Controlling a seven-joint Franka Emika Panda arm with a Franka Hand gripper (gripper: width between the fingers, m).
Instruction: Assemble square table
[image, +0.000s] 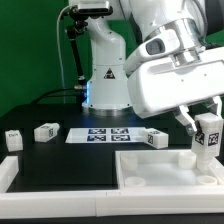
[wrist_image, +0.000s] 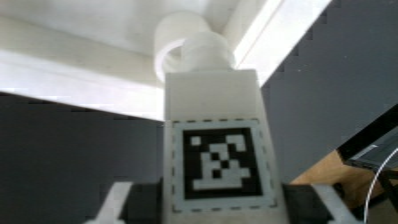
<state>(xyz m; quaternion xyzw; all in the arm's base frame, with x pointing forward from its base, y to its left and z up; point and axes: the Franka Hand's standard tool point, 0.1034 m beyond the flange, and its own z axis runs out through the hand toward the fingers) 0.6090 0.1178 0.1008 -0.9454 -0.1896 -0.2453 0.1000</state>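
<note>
Black tabletop (image: 70, 165), white square panel (image: 160, 178), upright tagged white leg (image: 207, 138) in pincer (image: 202, 120).

**Surface findings: white plastic on matt black**

Square panel (image: 165, 166): white plastic, smooth, slight sheen. Tagged leg (wrist_image: 210, 110) at the panel's corner: same white plastic, tags printed matt. Table (image: 60, 165) beside the panel: black, matt. Arm casing (image: 170, 70): glossy white.

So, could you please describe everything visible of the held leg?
The leg is a white, plastic-looking block with black-and-white tags on at least two faces and a rounded peg at its tip. It hangs upright, clamped by the gripper, at a corner of the square panel on the exterior view's right. Whether the peg touches it is unclear.
</note>
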